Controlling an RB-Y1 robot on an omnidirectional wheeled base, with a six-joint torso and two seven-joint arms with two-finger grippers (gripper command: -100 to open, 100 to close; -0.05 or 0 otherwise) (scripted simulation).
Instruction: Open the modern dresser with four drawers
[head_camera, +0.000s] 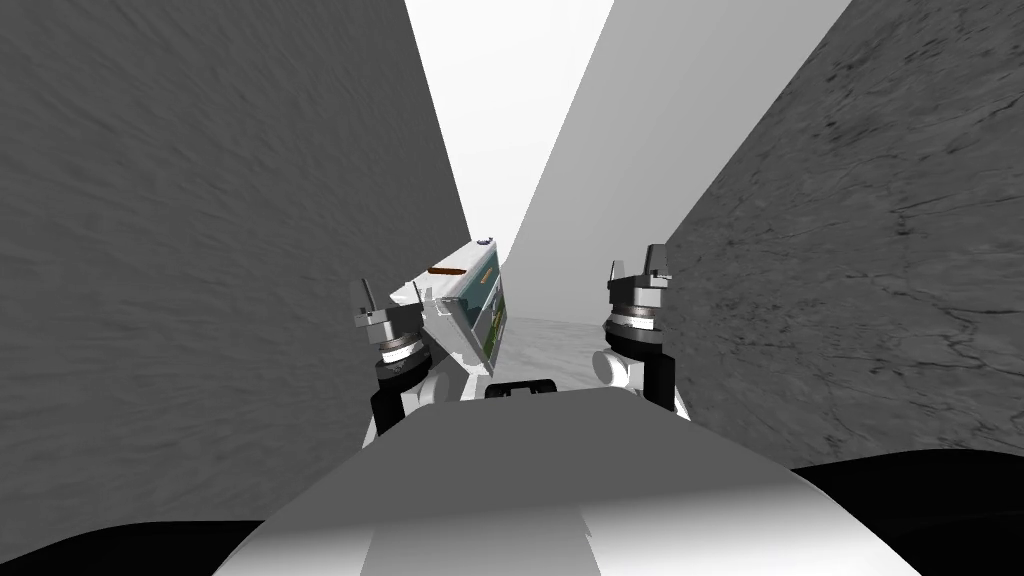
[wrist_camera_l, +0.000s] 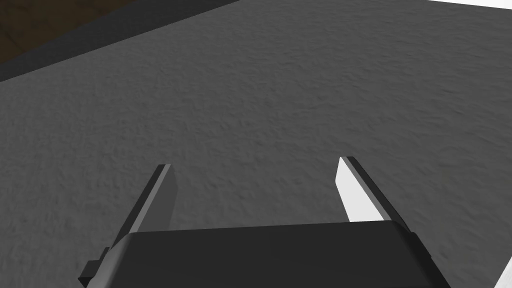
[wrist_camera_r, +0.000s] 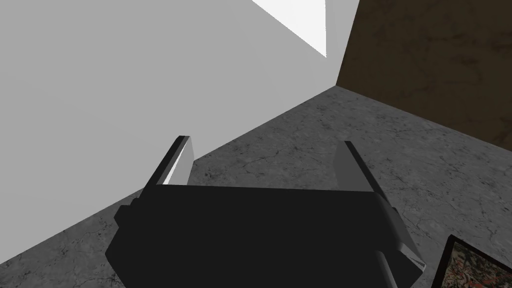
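A white piece of furniture (head_camera: 462, 300) with a teal-green front stands a short way ahead, at the middle of the head view; its drawers cannot be made out. A brown thing (head_camera: 446, 270) lies on its top. My left gripper (head_camera: 390, 300) is raised just beside its left edge, and the fingers stand open (wrist_camera_l: 255, 165) with nothing between them, in front of a dark grey rough surface (wrist_camera_l: 280, 90). My right gripper (head_camera: 636, 262) is raised to the right, apart from the furniture, also open and empty (wrist_camera_r: 265, 142).
A dark grey rough wall (head_camera: 200, 250) rises close on my left and a dark marbled wall (head_camera: 860, 250) close on my right. A light grey wall (head_camera: 610, 170) stands ahead over a pale floor (head_camera: 545, 350). Black areas lie at both bottom corners.
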